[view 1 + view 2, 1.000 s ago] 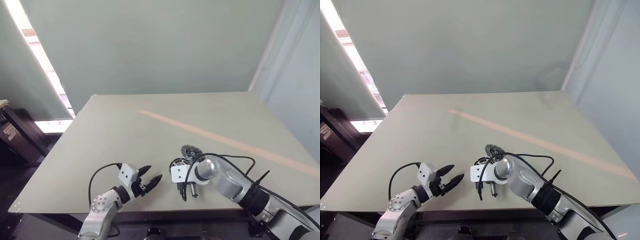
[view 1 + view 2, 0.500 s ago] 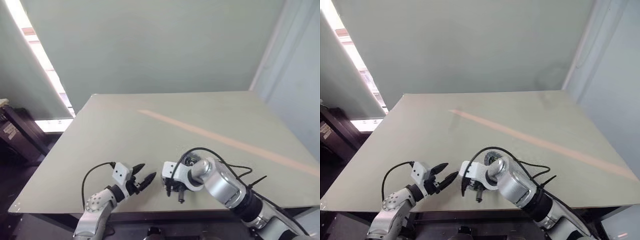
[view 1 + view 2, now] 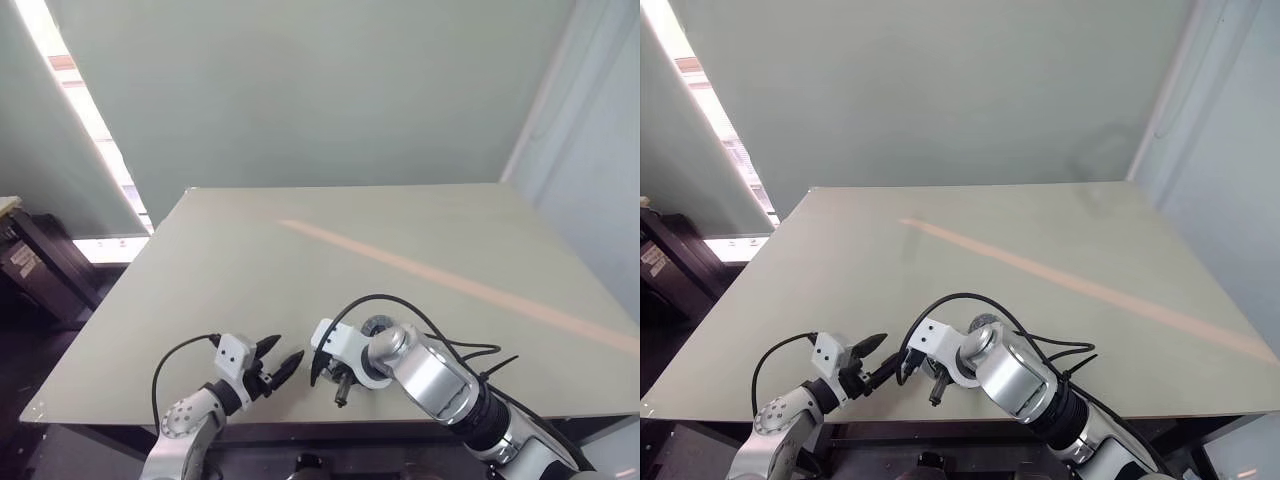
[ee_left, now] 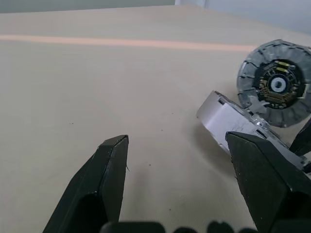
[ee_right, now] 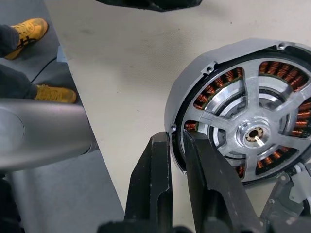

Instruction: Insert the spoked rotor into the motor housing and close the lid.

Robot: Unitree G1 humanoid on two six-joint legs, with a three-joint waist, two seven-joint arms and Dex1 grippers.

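Spoked rotor [image 5: 248, 133] sits seated inside the motor housing [image 5: 194, 82], silvery spokes over copper windings, held tilted up from the surface [image 3: 300, 270] near its front edge. Lid [image 4: 276, 83] stands raised at the housing's edge, not yet closed. Right gripper [image 5: 177, 145]: jaws clenched on the housing's thin rim at about 8 o'clock. Left gripper [image 4: 177, 145]: jaws released, holding nothing, just beside the housing. Handling judgement: rigid, dense metal, likely slippery; windings are fragile. Grip the outer rim or push the lid's solid face only.
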